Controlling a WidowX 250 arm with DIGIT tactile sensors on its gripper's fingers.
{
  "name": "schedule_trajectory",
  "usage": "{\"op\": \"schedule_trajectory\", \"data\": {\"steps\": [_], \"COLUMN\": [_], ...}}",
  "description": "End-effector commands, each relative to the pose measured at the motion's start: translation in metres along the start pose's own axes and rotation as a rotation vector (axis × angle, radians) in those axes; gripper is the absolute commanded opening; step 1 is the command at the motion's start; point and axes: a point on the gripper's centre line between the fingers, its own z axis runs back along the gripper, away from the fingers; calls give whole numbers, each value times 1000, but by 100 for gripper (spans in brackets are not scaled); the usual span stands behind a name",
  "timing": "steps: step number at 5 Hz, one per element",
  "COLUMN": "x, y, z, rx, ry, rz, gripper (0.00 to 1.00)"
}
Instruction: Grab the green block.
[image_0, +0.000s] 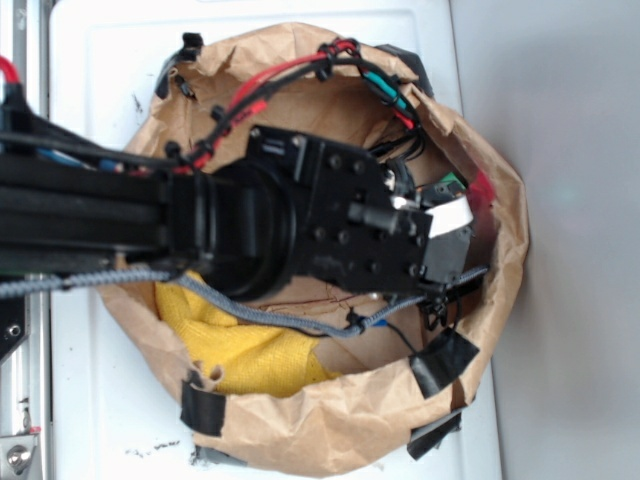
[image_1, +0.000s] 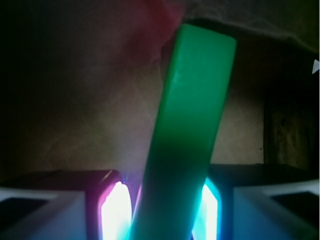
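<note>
The green block (image_1: 187, 135) stands on end between the fingers (image_1: 112, 207) in the wrist view, leaning slightly to the right, its lower part pinched between the two glowing pads, one lit pink on the left and one lit cyan on the right. The fingers are clenched on it, with both pads touching its broad faces. Its upper end rises well beyond the fingertips toward the creased brown wall of the paper bag (image_1: 75, 115), where a reddish patch (image_1: 155, 22) shows just left of the block's top.

In the exterior view the black arm (image_0: 90, 215) reaches in horizontally from the left edge and its wrist housing sits inside the bag's (image_0: 330, 425) open mouth, the gripper (image_0: 455, 250) pointing nearly straight down, near the bag's far wall. Only a small part of the block can be made out there, the rest hidden behind the gripper body. Red and black cables (image_0: 270, 85) loop over the rim above the arm.

Behind the fingers, under the arm, a yellow cloth (image_0: 235, 350) lies crumpled in the bag. Black tape (image_0: 445, 362) patches the rim. The bag rests on a white worktop (image_0: 100, 420).
</note>
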Motion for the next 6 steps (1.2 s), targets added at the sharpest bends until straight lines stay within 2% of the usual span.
{"op": "schedule_trajectory", "data": {"steps": [1, 2, 3, 4, 5, 6], "x": [-2, -16, -26, -23, -18, -21], "y": [2, 16, 29, 41, 52, 53], "z": [40, 87, 122, 146, 158, 161], "rx": [-86, -205, -271, -277, -229, -161], "ry": [-43, 4, 27, 72, 116, 79], "rz": [-41, -108, -173, -190, -164, -149], "gripper": [0, 0, 0, 0, 0, 0]}}
